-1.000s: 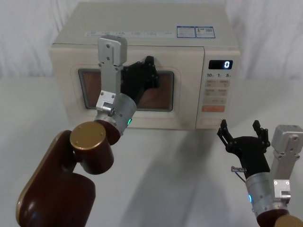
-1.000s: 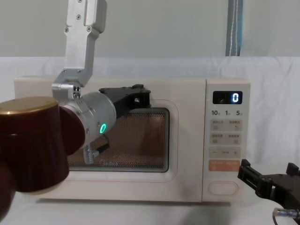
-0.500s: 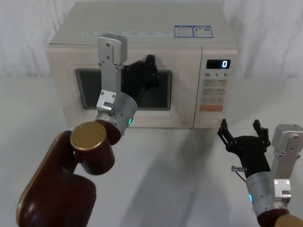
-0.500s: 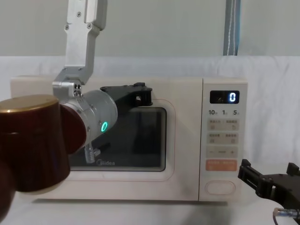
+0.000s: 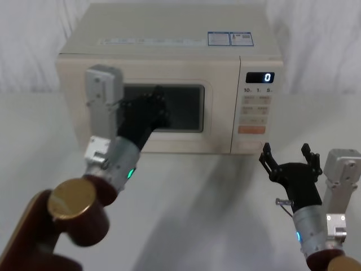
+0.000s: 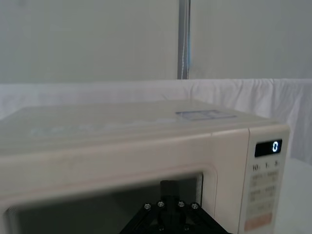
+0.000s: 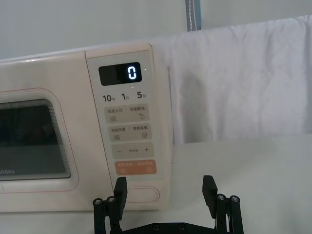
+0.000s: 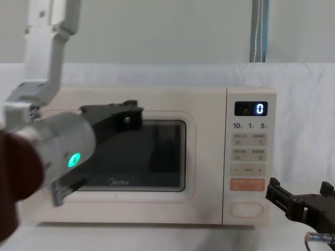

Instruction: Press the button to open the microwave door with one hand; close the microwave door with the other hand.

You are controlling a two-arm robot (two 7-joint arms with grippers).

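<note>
White table (image 5: 192, 192), door (image 8: 112, 157) shut: task looks complete; left gripper (image 5: 148, 108) spread unclear, right gripper (image 5: 286, 161) wide; retract next.

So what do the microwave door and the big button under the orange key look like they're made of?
The microwave door looks like smooth cream plastic with a soft sheen; its dark window seems to be tinted glass or clear plastic, since it shows faint reflections. The button looks like the same cream plastic, matte, molded as a raised pill shape. Neither material is certain from looks alone.
</note>
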